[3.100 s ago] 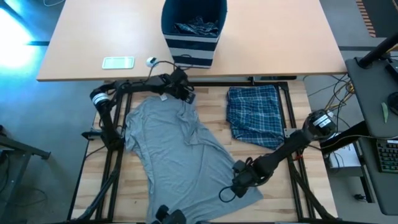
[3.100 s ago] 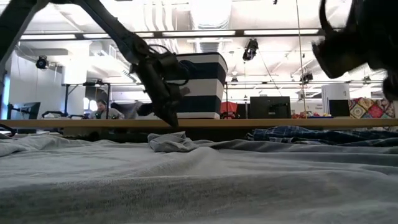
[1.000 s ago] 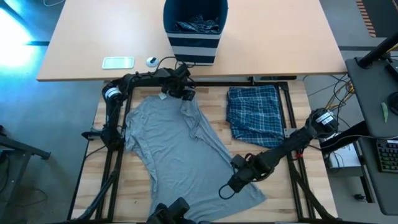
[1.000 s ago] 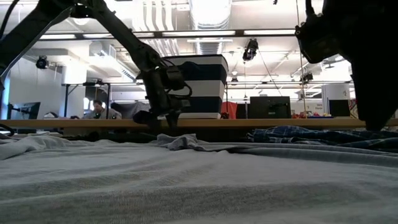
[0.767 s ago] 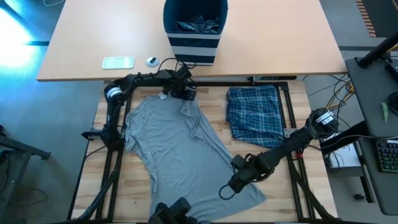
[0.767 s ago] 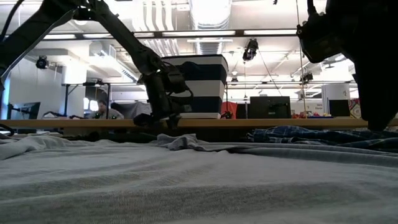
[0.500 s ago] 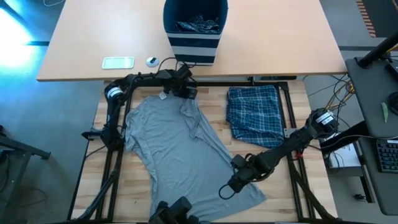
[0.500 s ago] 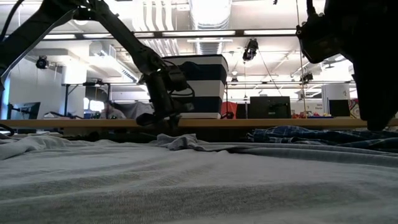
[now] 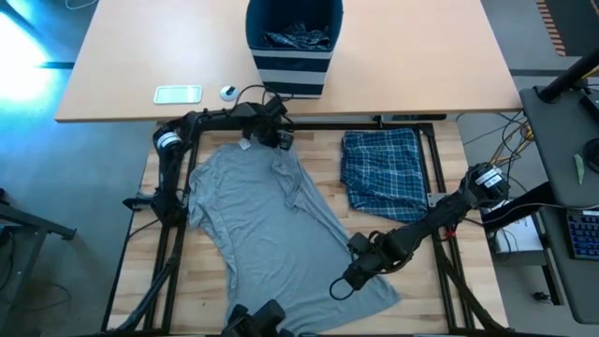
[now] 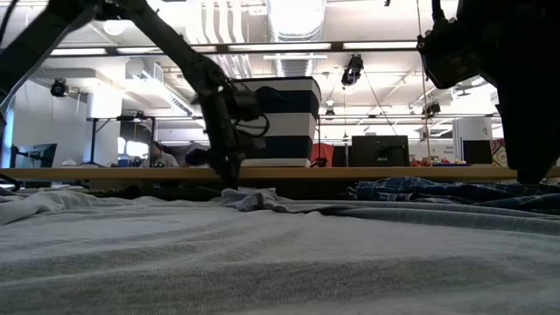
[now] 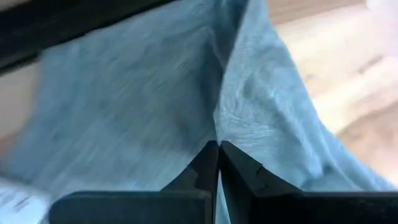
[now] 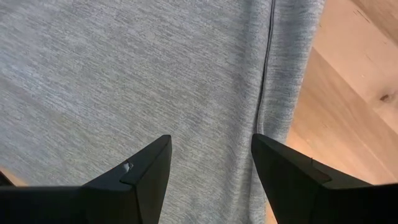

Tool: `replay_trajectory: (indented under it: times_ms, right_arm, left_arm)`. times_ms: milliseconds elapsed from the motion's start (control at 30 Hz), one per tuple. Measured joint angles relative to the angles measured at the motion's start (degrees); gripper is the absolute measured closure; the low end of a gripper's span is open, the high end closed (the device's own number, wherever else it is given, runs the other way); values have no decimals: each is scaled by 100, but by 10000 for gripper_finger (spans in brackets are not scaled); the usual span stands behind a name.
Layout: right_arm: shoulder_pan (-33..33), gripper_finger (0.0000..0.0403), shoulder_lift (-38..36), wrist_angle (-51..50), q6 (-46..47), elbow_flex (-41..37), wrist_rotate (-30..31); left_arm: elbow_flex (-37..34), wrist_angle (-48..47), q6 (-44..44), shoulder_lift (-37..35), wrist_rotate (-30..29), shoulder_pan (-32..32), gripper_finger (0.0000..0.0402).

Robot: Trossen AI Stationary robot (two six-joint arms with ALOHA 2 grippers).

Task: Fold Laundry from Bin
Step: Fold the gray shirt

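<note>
While the grey T-shirt (image 9: 271, 234) is lying spread across the pale wooden work surface (image 9: 426, 300), the left gripper (image 9: 274, 142) is pressing down at the garment's far edge, near the collar end, just in front of the tan table (image 9: 421, 56) that stands beyond the work surface. In the left wrist view the two dark fingers (image 11: 239, 168) are meeting with no gap between them, and a raised fold of grey cloth is running up from the line where they meet, so the left gripper is pinching the grey T-shirt there. The right gripper (image 9: 344, 281) is hovering over the near lower corner of the same garment; in the right wrist view its jaws are standing wide apart above the hem, with cloth showing between them and bare wood just beside, and they are gripping nothing. The folded blue-and-white plaid garment (image 9: 382, 170) is lying on the work surface beside the grey T-shirt, on the right arm's side, apart from both grippers. The bin (image 9: 292, 65) is standing upright on the tan table, just beyond the left gripper, and is holding more dark patterned laundry (image 9: 298, 39) inside. A phone (image 9: 178, 94) and a small round object (image 9: 228, 92) are resting on the tan table near the left arm.
</note>
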Motion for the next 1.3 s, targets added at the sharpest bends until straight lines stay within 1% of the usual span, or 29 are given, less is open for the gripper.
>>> replay_trajectory:
  times_ms: [67, 167, 233, 333, 367, 433, 500, 567, 667, 767, 833, 933, 1033, 1133, 1300]
  right_arm:
    - [-4, 184, 0, -4, -52, 0, 6]
    - [-27, 184, 0, -2, -123, -4, 122]
    - [-55, 184, -1, -5, -191, -7, 151]
    - [-92, 184, -2, 0, -247, -7, 219]
    - [-92, 184, -2, 7, -258, -7, 291]
    - [-96, 184, -2, 8, -244, -7, 352]
    - [-96, 184, -2, 13, -157, -7, 351]
    - [-95, 184, -2, 24, -135, -7, 309]
    - [-94, 184, -4, 24, -120, -7, 257]
    - [-90, 184, -4, 18, -144, -4, 194]
    - [-90, 184, -4, 24, -149, 1, 149]
    - [-90, 184, -4, 17, -138, 2, 140]
    - [-90, 184, -5, 3, -89, 2, 140]
    - [-90, 184, -4, 2, -70, 2, 140]
    - [-90, 184, -7, -2, -13, -2, 142]
  left_arm:
    - [-44, -185, 134, -233, -185, -26, 401]
    - [-290, -235, 113, -642, -238, -29, 401]
    - [-579, -229, 34, -910, -251, -19, 401]
    - [-1214, -158, -63, -1201, -298, -10, 401]
    - [-1429, -40, -103, -1250, -287, 1, 401]
    - [-1773, 305, -280, -1311, -75, 10, 401]
    - [-1919, 780, -482, -1327, 257, 10, 401]
    - [-1927, 1286, -620, -1310, 399, 8, 399]
    - [-1612, 1474, -551, -1144, 367, 8, 377]
    - [-1013, 1290, -305, -813, 146, 45, 337]
    - [-523, 875, -273, -468, 132, 105, 305]
    - [193, -112, -208, 144, 149, 150, 260]
    - [674, -766, -59, 568, 151, 141, 225]
    - [778, -824, -33, 721, 153, 109, 209]
    - [789, -721, -27, 697, 155, 67, 213]
